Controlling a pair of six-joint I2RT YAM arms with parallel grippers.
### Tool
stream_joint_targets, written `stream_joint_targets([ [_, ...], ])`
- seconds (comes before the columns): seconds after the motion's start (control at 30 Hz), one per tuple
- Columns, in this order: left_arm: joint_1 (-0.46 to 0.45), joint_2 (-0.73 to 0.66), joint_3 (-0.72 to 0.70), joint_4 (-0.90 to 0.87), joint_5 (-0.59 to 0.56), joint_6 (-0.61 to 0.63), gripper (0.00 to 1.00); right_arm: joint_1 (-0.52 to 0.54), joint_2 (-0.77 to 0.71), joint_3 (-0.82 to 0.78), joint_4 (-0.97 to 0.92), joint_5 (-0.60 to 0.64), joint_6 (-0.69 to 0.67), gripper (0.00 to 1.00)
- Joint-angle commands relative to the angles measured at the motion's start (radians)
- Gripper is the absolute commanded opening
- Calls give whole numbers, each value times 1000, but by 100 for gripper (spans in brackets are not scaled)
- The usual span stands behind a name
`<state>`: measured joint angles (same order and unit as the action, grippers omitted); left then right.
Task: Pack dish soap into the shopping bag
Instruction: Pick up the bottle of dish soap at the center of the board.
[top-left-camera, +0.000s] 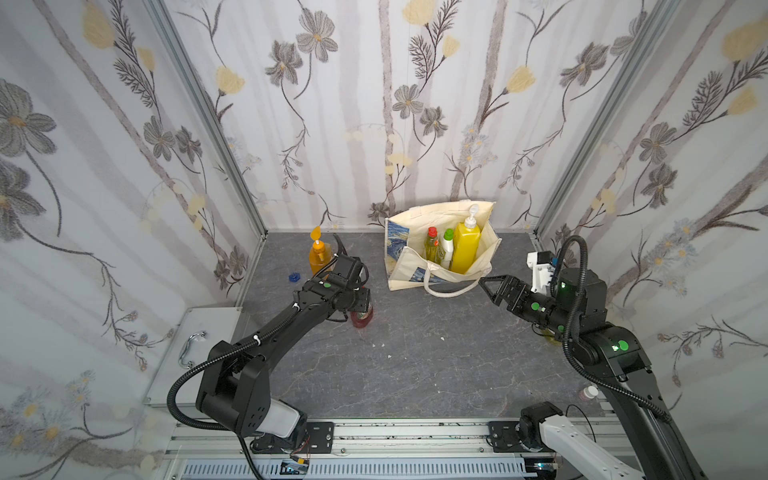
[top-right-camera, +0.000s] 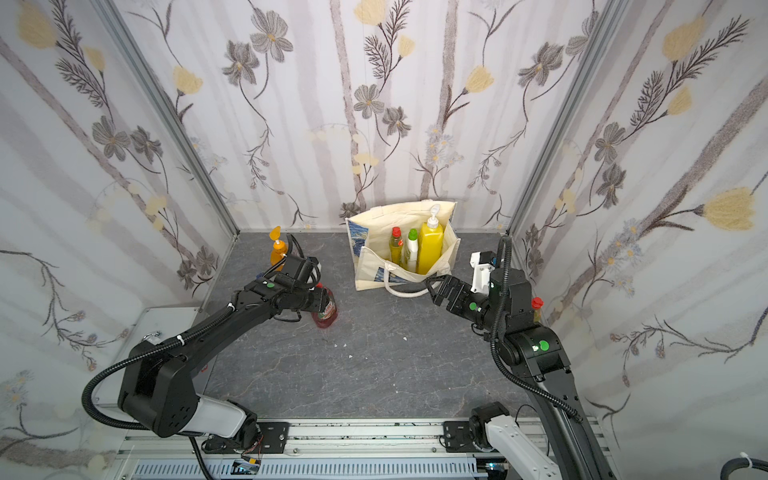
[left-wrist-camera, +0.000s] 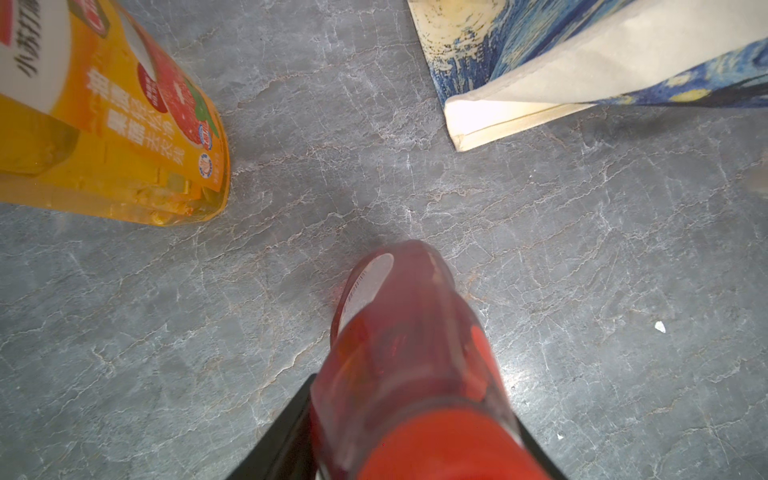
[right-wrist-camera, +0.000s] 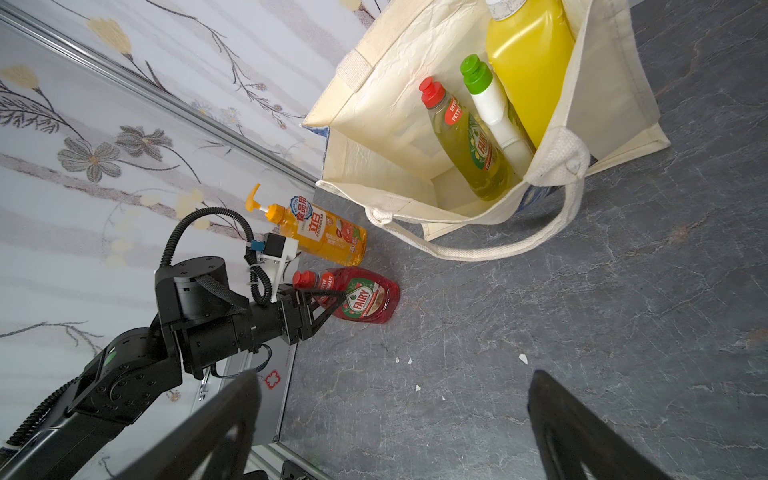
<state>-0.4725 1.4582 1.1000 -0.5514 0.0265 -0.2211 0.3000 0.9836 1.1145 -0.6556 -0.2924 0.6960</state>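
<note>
Since left claw (right-wrist-camera: 330, 301) straddles red bottle (right-wrist-camera: 370, 299) — grip unconfirmed — clamp below cap, lift vert. before shopping bag (right-wrist-camera: 382, 137); right claw (right-wrist-camera: 395, 376) wide, empty.

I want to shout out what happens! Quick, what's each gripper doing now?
Left gripper: around the red bottle, grip cannot be told.
Right gripper: open, holding nothing.

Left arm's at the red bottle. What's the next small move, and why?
Probably close the left gripper firmly before lifting. Its jaws flank the upright red bottle below its cap, but a firm grip isn't evident; the bottle stands on the table.
</note>
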Motion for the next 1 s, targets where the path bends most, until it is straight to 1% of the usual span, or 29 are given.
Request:
stream_joint_targets([
  [0.0,0,-13,1,19,-5,-12,54,-1,3,4,15,6,12,100],
  [0.1,0,-21,13,17,-7,-14,47,-1,2,2,14,3,12,100],
  [0.13,0,-22,19,17,-8,-15,46,1,2,2,16,3,12,100],
  [0.47,-1,-11,91,-7,-11,-20,46,0,6,1,17,-1,11,100],
  [0.97,-9,-58,317,-94,-16,-49,46,0,4,-28,34,-15,9,100],
])
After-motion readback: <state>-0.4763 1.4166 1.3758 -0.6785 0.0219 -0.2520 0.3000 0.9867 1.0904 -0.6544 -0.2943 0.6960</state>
